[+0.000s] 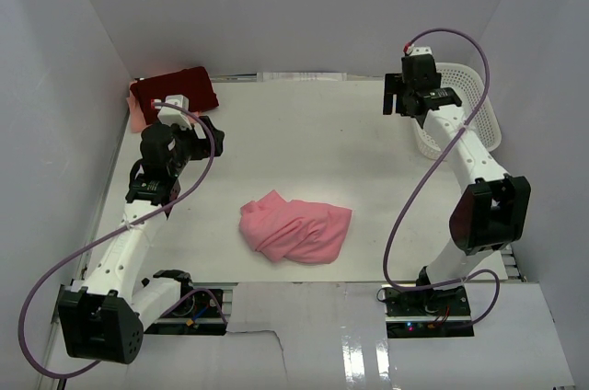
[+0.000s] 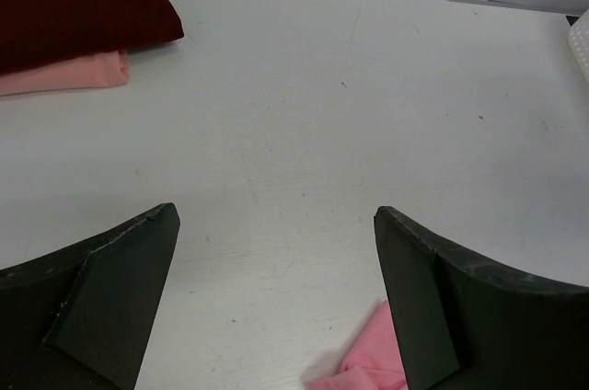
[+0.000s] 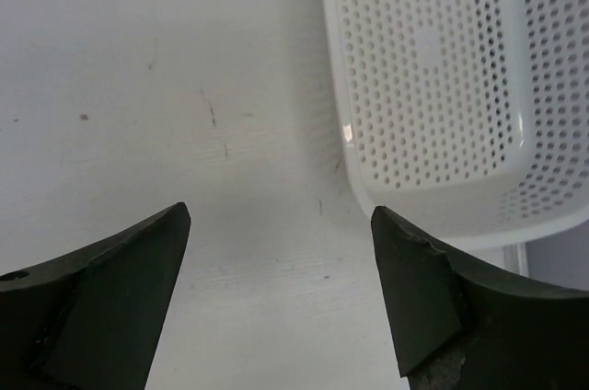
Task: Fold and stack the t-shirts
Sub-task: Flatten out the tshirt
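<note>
Table [image 1: 304, 132] spreads white, with the mesh basket [image 1: 479, 105] at its far right corner. Well left of the basket and nearer, the salmon-pink t-shirt [image 1: 296, 229] lies crumpled. It looks soft, light and limp, best pinched at a hem or shoulder edge. Far left of the basket, the maroon t-shirt [image 1: 175, 88] lies folded on the peach t-shirt [image 2: 64, 73]. The right gripper [image 3: 281, 211] hovers just beside the basket and the left gripper [image 2: 276, 215] well left, both spread wide, holding nothing.
</note>
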`<control>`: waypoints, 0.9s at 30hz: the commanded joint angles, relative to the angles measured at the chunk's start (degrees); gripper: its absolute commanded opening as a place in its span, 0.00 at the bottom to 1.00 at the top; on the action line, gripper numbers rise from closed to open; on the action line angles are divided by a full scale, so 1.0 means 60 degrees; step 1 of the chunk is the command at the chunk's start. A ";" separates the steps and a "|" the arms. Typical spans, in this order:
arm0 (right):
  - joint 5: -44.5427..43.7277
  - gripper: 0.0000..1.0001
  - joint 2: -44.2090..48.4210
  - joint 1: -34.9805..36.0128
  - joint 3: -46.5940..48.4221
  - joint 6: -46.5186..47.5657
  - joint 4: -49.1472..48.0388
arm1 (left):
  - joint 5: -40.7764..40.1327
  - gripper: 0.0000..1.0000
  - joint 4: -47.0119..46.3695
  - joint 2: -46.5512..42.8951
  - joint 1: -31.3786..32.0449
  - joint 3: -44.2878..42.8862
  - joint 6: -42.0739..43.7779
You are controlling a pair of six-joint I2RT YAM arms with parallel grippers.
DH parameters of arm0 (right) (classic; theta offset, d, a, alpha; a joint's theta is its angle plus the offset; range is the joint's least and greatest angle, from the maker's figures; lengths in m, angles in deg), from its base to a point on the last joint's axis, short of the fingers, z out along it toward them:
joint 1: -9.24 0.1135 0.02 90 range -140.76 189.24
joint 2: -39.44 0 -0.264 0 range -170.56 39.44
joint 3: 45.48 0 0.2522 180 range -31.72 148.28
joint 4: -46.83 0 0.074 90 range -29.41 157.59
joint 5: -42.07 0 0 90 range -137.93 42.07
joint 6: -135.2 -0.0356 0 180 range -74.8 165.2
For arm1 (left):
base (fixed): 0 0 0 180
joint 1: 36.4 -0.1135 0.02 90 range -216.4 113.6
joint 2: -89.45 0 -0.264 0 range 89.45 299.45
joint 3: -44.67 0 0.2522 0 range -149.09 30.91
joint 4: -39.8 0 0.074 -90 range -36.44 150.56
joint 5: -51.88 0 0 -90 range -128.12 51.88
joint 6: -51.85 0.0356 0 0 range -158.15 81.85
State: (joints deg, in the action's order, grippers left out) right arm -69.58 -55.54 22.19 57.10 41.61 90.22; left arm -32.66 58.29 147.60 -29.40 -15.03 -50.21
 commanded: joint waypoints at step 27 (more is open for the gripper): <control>-0.3350 0.08 -0.0003 -0.1308 -0.3070 -0.4118 0.1962 | -0.0030 0.98 0.0061 -0.1020 0.0341 -0.0328 -0.0086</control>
State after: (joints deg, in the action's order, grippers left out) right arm -87.50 -52.44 15.92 35.18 18.51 102.46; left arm -32.14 58.31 142.86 -27.67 -15.03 -50.88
